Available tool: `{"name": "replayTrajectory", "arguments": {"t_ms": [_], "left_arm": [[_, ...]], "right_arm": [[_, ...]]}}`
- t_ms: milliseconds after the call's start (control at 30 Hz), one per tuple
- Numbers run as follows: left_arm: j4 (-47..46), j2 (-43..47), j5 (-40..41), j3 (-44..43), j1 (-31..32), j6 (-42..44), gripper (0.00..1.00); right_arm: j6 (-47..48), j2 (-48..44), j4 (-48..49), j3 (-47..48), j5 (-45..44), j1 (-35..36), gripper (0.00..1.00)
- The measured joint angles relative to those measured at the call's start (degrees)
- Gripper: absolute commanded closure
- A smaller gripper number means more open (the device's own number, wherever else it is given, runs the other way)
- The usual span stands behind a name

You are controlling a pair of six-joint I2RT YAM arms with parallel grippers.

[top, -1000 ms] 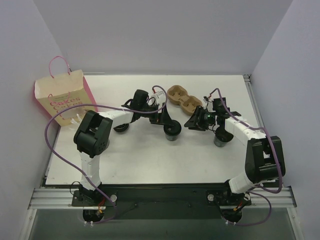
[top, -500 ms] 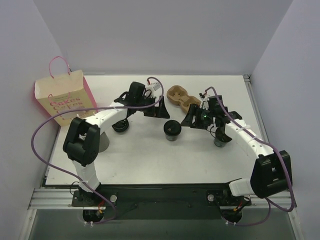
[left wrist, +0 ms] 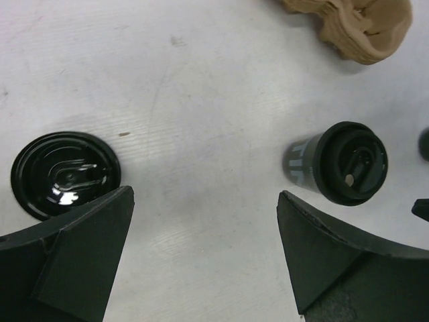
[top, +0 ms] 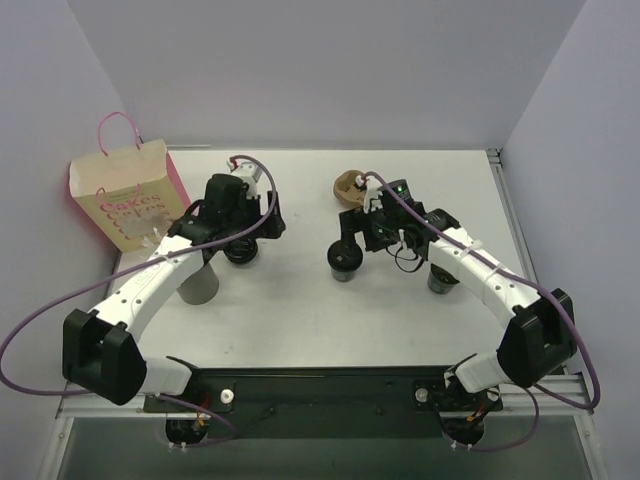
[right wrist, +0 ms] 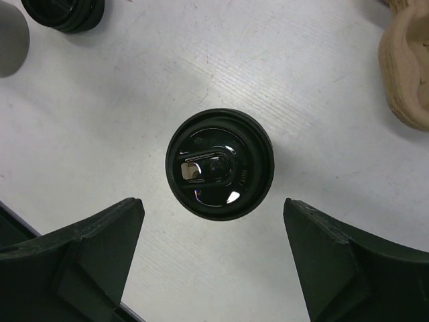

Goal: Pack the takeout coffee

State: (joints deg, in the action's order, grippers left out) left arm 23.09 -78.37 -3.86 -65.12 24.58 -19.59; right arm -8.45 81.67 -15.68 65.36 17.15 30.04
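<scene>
The takeout coffee (top: 346, 260) is a small greyish cup with a black lid, standing upright mid-table. In the right wrist view its lid (right wrist: 220, 164) sits just beyond my fingertips, centred between them. My right gripper (top: 362, 232) hangs over it, open, gripping nothing (right wrist: 211, 258). My left gripper (top: 256, 228) is further left, also open and empty (left wrist: 204, 255). From the left wrist the coffee (left wrist: 345, 163) shows off to the right. The paper bag (top: 130, 195) stands at the far left edge.
A loose black lid (top: 240, 252) (left wrist: 65, 174) lies under my left gripper. A pale grey lidless cup (top: 200, 283) stands near the left arm. Another cup (top: 440, 280) stands under my right forearm. A brown pulp carrier (top: 350, 184) (right wrist: 405, 74) lies behind the coffee.
My left gripper has drawn back leftward from the coffee to above the loose lid. The right gripper has moved left to the coffee and its jaws have spread wide.
</scene>
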Motion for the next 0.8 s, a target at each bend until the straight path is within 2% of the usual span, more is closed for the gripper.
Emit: {"name": "replayTrajectory", "arguments": {"t_ms": [200, 467, 567, 800], "left_arm": [[5.1, 6.5, 0.9, 4.7, -0.6, 1.0, 0.03], [7.0, 18.6, 2.4, 11.3, -0.6, 3.9, 0.03], [7.0, 20.7, 3.7, 11.8, -0.6, 4.7, 0.03], [7.1, 21.3, 4.3, 12.0, -0.5, 5.3, 0.03]], "right_arm": [[4.9, 5.0, -2.1, 3.9, -1.9, 4.1, 0.12], [8.5, 11.6, -3.7, 7.0, -7.9, 7.5, 0.15], [9.4, 12.4, -3.9, 7.2, -10.4, 7.9, 0.19], [9.9, 13.0, -4.1, 7.5, -12.1, 8.0, 0.2]]}}
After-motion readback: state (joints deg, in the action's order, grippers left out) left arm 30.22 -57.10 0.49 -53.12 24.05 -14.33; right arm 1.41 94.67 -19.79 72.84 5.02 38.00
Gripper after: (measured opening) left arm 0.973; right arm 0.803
